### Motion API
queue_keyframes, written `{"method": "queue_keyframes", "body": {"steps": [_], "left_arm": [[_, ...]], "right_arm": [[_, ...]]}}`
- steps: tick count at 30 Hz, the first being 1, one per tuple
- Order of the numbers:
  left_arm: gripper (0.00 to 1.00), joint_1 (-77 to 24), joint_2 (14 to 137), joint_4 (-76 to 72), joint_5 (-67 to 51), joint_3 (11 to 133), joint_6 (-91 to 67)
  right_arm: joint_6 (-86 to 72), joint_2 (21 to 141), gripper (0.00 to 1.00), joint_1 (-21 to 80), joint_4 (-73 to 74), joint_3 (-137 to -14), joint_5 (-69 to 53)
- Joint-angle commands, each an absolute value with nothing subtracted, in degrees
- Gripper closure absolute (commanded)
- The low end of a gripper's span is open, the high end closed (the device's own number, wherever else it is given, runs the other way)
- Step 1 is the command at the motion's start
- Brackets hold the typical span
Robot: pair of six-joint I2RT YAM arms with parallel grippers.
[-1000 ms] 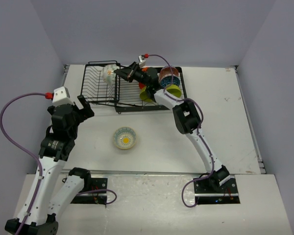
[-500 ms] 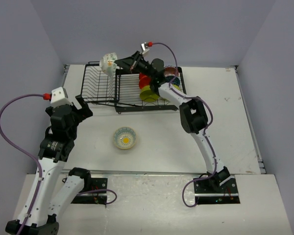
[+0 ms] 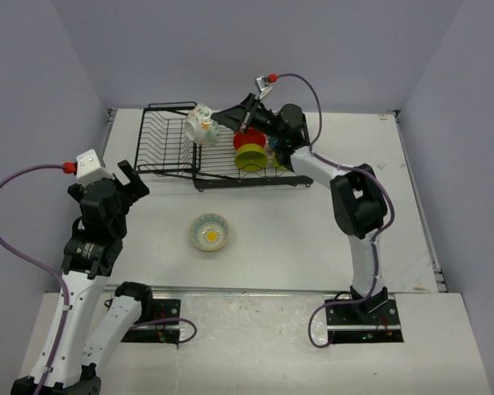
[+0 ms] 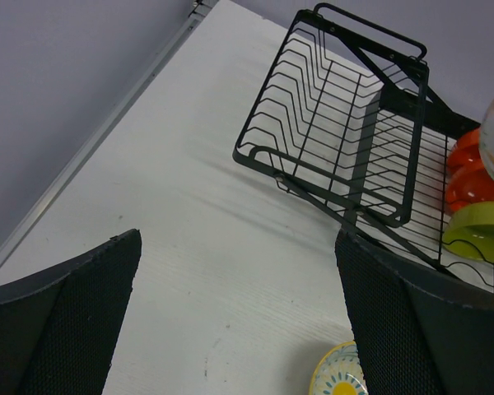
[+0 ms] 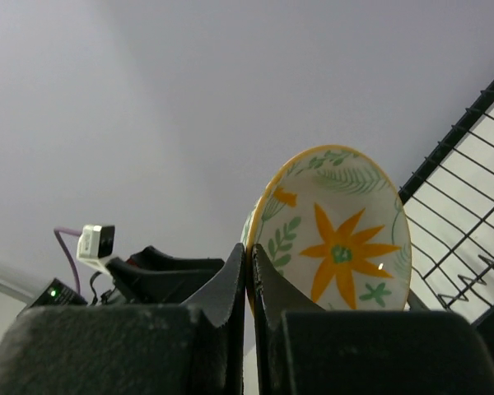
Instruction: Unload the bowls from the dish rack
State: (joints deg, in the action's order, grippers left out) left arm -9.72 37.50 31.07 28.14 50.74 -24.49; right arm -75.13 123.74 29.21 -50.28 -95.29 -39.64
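My right gripper (image 3: 218,123) is shut on the rim of a cream floral bowl (image 3: 202,125) and holds it in the air above the black wire dish rack (image 3: 169,144). In the right wrist view the bowl (image 5: 337,239) shows its orange flower, pinched at the rim between my fingers (image 5: 249,271). An orange-red bowl (image 3: 249,140) and a lime green bowl (image 3: 249,158) stand in the rack's right section. Another floral bowl (image 3: 210,231) sits on the table; it also shows in the left wrist view (image 4: 339,377). My left gripper (image 3: 128,181) is open and empty, left of the rack.
The left section of the rack (image 4: 337,140) holds nothing. Purple walls close off the back and sides. The table's left edge (image 4: 90,156) runs close beside my left gripper.
My right gripper has lifted the cream floral bowl out of the rack and carried it up and rightward. My left arm has drawn back slightly to the left.
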Motion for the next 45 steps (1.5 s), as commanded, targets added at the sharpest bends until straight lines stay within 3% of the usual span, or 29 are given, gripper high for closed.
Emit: {"method": "queue_keyframes", "body": {"steps": [1,17,45], "left_arm": [[0.0,-9.05,36.83,30.41,30.76,50.89,-25.4],[0.0,-8.44,36.47,29.79,30.85,50.54,-25.22],[0.0,-7.21,36.12,29.36,29.27,50.45,-25.14]], "right_arm": [[-74.36,116.02,1.0,27.6,-58.02,-90.37,-41.84],[-80.51,112.95,1.0,25.22,-62.13,-75.33,-42.27],[-65.48,99.75,1.0,31.11,-59.06,-55.38,-45.53]]}}
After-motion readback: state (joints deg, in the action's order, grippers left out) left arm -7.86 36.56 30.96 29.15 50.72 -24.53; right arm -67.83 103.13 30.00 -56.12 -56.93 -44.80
